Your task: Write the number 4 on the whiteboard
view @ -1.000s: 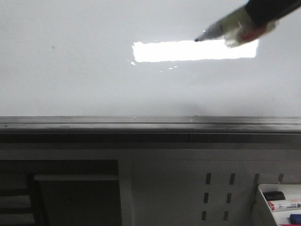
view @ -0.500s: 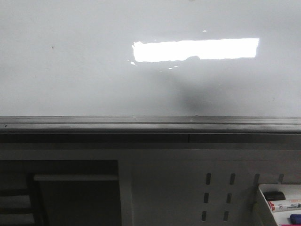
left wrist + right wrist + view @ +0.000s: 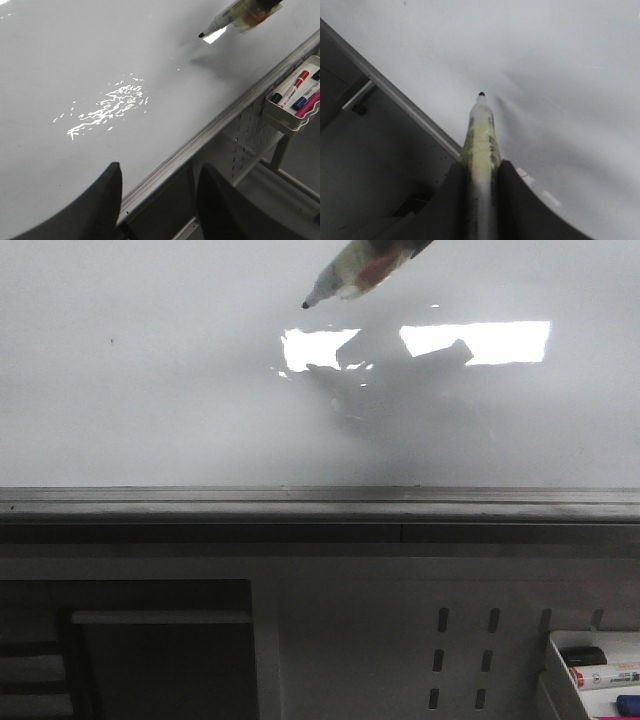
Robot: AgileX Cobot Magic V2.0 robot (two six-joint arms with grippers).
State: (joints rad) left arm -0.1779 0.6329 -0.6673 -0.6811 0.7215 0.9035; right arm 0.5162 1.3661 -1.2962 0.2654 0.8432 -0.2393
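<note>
No stroke is seen on the whiteboard (image 3: 150, 410); in the front view only a tiny dark speck (image 3: 112, 340) and the broken glare of a lamp are noted, so the number 4 is judged not yet begun and the whole figure is left to do. A marker (image 3: 480, 137) is clamped between the fingers of the right gripper (image 3: 481, 172), uncapped, its black tip held close above the board, contact not confirmed. The left gripper (image 3: 157, 192) is held with fingers apart and empty, over the board's grey ledge (image 3: 210, 132). Spare markers are seen in a side tray (image 3: 292, 122).
</note>
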